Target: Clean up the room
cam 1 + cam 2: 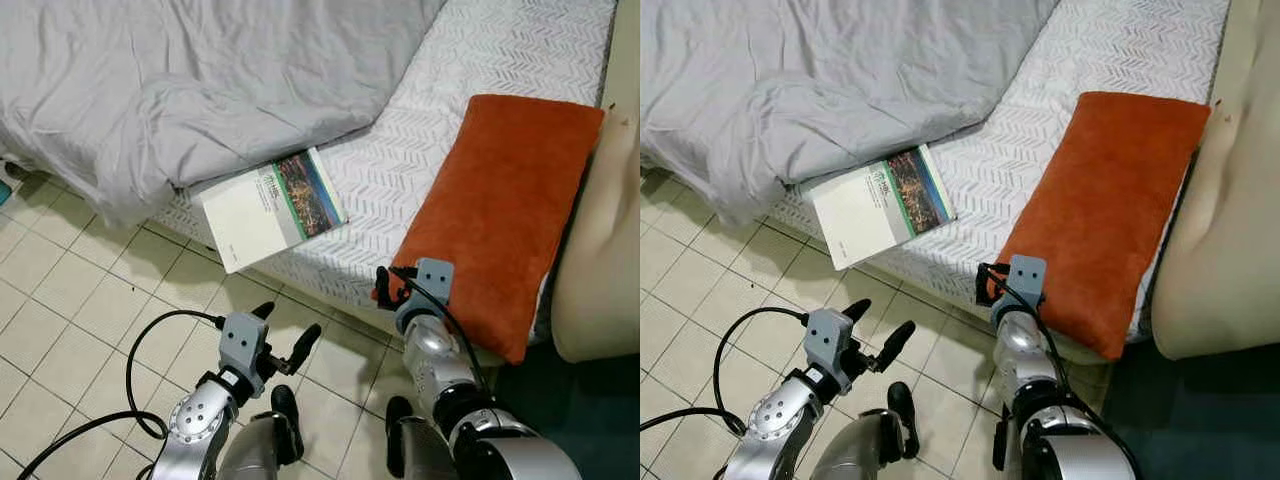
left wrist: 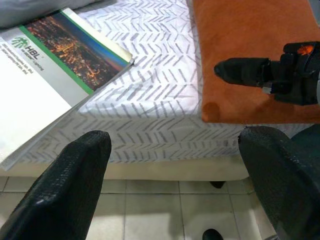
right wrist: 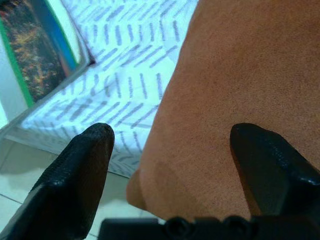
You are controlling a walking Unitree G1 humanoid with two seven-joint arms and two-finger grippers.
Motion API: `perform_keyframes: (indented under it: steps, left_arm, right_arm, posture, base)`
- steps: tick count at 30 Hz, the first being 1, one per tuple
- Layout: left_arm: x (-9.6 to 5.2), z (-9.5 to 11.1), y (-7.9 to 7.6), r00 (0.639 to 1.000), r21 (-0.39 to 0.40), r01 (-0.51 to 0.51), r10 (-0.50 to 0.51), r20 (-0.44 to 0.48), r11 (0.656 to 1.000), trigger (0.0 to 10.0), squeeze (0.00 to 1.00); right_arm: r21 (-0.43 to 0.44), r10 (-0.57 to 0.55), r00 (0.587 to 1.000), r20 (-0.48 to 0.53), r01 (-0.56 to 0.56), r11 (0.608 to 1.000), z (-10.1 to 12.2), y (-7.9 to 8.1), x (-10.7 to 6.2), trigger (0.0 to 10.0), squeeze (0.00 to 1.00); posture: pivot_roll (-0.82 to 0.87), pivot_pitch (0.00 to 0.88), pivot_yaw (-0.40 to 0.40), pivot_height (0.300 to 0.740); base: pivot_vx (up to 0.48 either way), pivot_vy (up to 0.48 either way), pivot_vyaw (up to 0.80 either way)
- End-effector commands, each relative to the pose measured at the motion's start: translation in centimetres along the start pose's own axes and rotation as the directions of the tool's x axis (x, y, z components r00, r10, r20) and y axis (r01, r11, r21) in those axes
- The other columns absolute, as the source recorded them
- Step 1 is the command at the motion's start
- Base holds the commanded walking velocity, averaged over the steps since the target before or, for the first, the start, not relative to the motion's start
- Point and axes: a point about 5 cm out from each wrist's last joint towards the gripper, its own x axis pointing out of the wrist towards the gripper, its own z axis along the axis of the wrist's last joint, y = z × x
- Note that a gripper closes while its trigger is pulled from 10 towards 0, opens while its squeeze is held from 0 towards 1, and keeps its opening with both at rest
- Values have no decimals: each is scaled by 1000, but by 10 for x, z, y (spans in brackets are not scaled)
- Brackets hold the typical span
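right gripper (image 3: 170,160): we hold it with fingers spread, grasping nothing, at the near corner of the orange pillow (image 1: 505,210), which lies on the bed (image 1: 400,170). left gripper (image 1: 285,335): we hold it released, fingers apart, over the tiled floor (image 1: 70,330) just before the bed's edge. book (image 1: 272,205): on the bed, overhanging its edge, beside the pillow. grey blanket (image 1: 170,90): on the bed, beyond the book.

book (image 1: 272,207) corner under grey duvet (image 1: 150,90)
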Motion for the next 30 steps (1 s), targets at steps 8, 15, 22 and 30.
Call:
perform_keyframes:
  steps: [8, 15, 22, 30]
  left_arm:
    - [-12, 7, -5, 999, 35, -39, 38, 25, 999, 10000, 0]
    - [-17, 6, -8, 999, 30, -31, 31, 17, 999, 10000, 0]
    - [-12, 8, -8, 1000, 34, -22, 21, 22, 999, 10000, 0]
    - [8, 7, -11, 998, -54, 64, -63, 28, 996, 10000, 0]
  right_arm:
    - [-101, 35, 982, 185, -16, 995, 4, -10, -34, 10000, 0]
    - [-98, -37, 997, 67, 44, 994, -19, -41, -90, 10000, 0]
    - [-94, -6, 994, -110, -5, 996, -23, -36, -122, 10000, 0]
    - [-75, 11, 900, -436, -49, 996, -92, -33, -100, 10000, 0]
  posture:
    - [19, 403, 36, 740]
    - [-3, 403, 39, 740]
    - [-28, 399, 46, 740]
    - [0, 415, 63, 740]
  base:
    - [0, 0, 0]
    - [0, 0, 0]
    - [0, 0, 0]
    - [0, 0, 0]
